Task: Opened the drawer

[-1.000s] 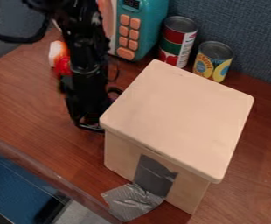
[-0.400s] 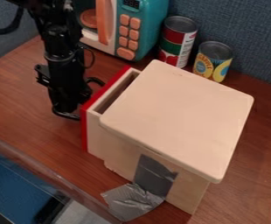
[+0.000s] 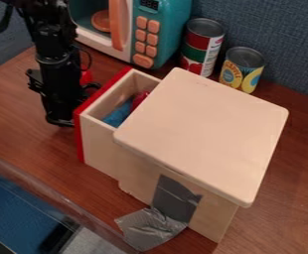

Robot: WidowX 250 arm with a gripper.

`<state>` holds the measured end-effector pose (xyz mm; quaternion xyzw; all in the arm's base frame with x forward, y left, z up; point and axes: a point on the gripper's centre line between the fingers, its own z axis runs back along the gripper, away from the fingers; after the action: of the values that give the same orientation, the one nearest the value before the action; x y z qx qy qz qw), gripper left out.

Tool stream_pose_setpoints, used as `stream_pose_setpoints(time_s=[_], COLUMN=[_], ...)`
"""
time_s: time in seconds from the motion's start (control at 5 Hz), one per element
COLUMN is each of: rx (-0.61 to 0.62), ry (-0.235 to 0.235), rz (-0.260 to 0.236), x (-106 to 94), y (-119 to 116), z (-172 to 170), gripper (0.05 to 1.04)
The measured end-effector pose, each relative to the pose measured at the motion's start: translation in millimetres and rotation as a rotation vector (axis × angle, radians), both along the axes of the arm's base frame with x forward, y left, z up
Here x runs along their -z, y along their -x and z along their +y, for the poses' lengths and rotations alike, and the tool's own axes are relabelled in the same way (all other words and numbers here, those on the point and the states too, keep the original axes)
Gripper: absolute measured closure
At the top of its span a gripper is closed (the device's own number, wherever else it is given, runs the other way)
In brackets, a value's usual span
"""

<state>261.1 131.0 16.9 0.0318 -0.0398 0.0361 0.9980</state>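
Observation:
My black gripper (image 3: 65, 119) hangs at the left, low over the table and right beside the red front of the drawer (image 3: 98, 144). The drawer stands pulled out from the left side of the pale wooden box (image 3: 203, 129). Inside it lie a blue item (image 3: 118, 114) and a dark red item (image 3: 139, 100), both partly covered by the box's top. The drawer's handle is hidden behind the gripper, and whether the gripper holds it cannot be seen.
Behind stand a teal toy microwave (image 3: 162, 30) with its door shut, a red and green can (image 3: 201, 47) and a yellow can (image 3: 242, 69). A red object (image 3: 86, 77) is behind the arm. Grey tape (image 3: 150, 229) runs from the box's front to the table (image 3: 31, 134).
The gripper has moved left and slightly toward the back. The drawer has slid out leftward from the box, and the items inside have come into sight.

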Motion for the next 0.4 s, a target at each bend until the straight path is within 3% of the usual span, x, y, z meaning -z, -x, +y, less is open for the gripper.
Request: stream_pose_setpoints(time_s=[0.4], rx=[0.019], ry=[-0.011], rz=[0.014], x=[-3.0], y=[2.8], z=[11.7], gripper=[0.955])
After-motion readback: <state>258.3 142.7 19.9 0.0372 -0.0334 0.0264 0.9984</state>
